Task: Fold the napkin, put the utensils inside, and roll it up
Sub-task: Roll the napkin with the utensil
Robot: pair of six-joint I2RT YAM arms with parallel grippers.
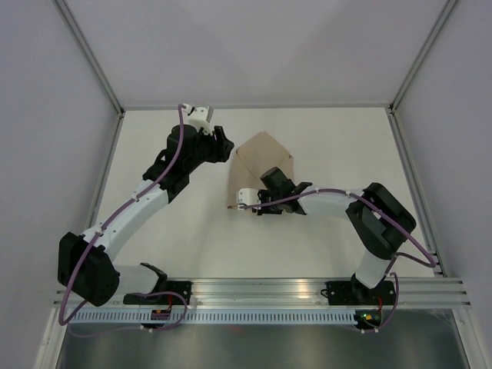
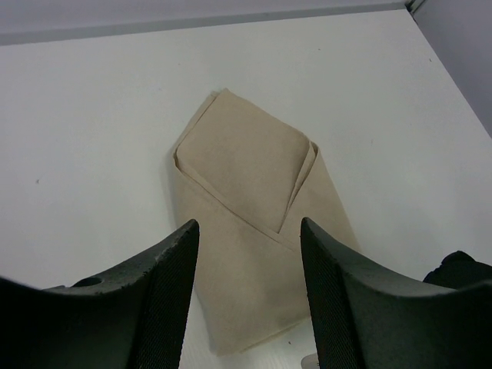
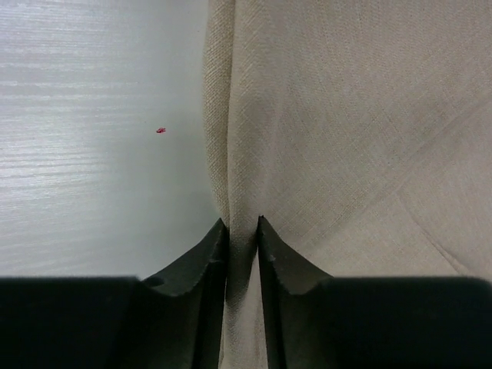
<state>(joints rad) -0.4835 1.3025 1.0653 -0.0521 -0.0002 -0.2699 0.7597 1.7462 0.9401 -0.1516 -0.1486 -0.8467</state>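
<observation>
The tan napkin (image 1: 261,161) lies folded on the white table, with overlapping flaps that meet in a point. It also shows in the left wrist view (image 2: 254,184) and the right wrist view (image 3: 346,115). My right gripper (image 1: 270,183) is over the napkin's near part. In its own view it (image 3: 241,223) is shut on a raised ridge of cloth near the napkin's left edge. My left gripper (image 1: 223,146) is open and empty at the napkin's far-left side; its fingers (image 2: 181,261) frame the napkin from above. No utensils are in view.
Metal frame posts (image 1: 98,65) and grey walls bound the table at the left, right and back. The right arm's black wrist (image 2: 460,269) shows at the lower right of the left wrist view. A small red speck (image 3: 161,131) marks the table left of the napkin.
</observation>
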